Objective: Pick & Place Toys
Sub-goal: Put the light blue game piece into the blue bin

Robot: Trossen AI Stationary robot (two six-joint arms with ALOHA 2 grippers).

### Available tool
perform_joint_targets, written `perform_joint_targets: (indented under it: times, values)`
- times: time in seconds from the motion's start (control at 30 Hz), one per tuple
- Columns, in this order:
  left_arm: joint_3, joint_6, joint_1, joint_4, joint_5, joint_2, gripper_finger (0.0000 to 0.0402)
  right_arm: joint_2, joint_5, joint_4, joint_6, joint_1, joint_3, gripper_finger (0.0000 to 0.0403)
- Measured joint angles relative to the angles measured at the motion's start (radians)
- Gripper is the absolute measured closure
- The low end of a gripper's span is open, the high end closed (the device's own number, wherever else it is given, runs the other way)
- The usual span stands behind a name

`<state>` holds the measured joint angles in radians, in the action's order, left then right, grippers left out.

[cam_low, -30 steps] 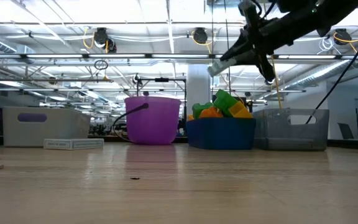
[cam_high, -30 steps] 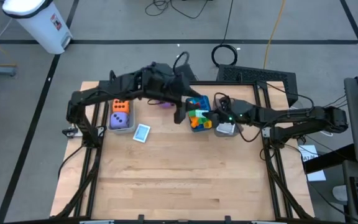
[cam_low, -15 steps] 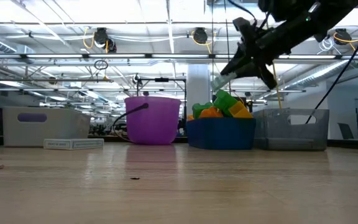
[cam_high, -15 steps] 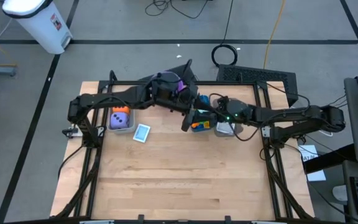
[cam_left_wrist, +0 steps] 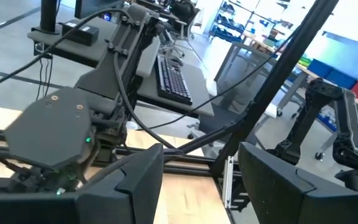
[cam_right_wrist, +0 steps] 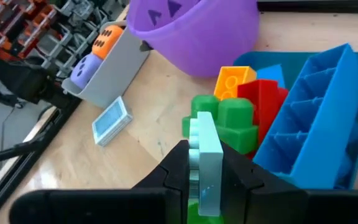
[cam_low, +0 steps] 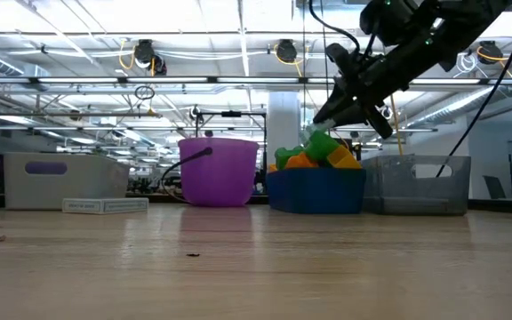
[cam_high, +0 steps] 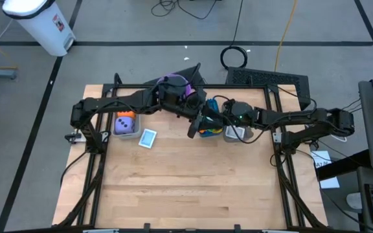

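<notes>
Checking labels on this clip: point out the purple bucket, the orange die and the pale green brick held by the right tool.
purple bucket (cam_low: 218, 171), low view, front wall.
orange die (cam_right_wrist: 110, 35), right wrist view, dotted face.
pale green brick (cam_right_wrist: 205, 163), right wrist view, flat side above the fingers.

readable text: none | white bin (cam_high: 41, 22) label: red mark, too small to read | picture card (cam_right_wrist: 112, 121): print illegible | dice (cam_right_wrist: 109, 36): black dots only, no numerals | papers by worktop (cam_high: 322, 162): illegible
</notes>
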<state>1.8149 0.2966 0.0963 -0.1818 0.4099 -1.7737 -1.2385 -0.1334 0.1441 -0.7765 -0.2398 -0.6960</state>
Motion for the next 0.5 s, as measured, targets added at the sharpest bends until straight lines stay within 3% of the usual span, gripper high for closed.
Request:
perform_joint_targets:
  times: [0.5]
  values:
    - [0.000,-0.002,0.000,-0.002,0.001,0.000,0.0185,0.000,-0.029,-0.077,0.011,-0.004,0.000,0.0359]
